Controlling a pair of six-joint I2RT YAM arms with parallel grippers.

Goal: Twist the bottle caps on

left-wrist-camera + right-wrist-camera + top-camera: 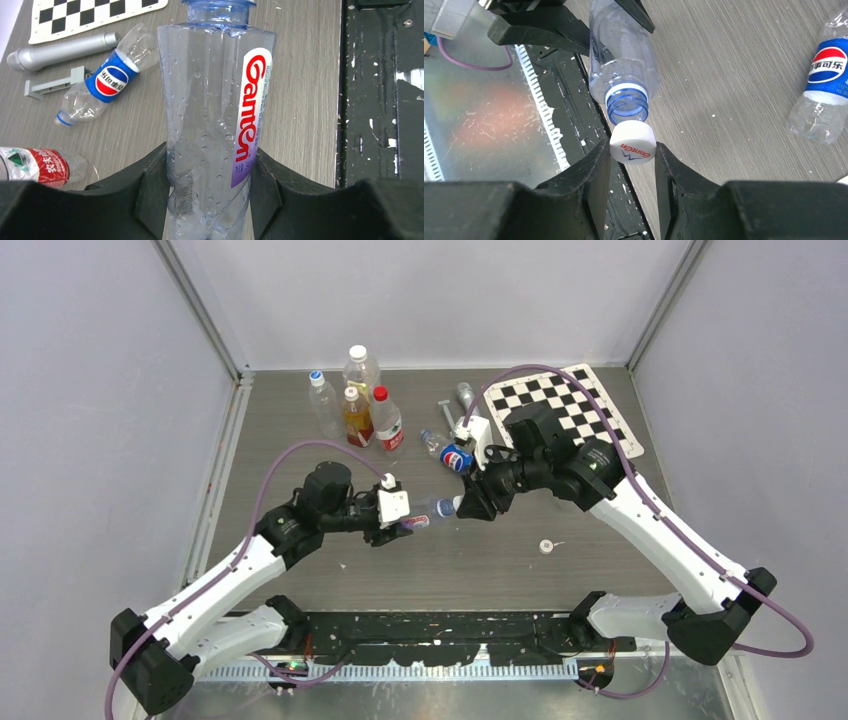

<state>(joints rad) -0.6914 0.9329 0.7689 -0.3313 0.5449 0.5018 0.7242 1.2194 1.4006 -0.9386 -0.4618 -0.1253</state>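
Grey worktop (430, 570) below | left claw (207, 170) clamps Ganten bottle (210, 90) sideways | right claw (631, 160) pinches white cap (633, 143) just off its neck | I judge: square cap to threads, press lightly, then twist.

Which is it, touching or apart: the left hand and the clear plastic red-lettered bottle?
Touching. The left wrist view shows the left hand with both black fingers pressed against the sides of the clear plastic bottle, no gap.
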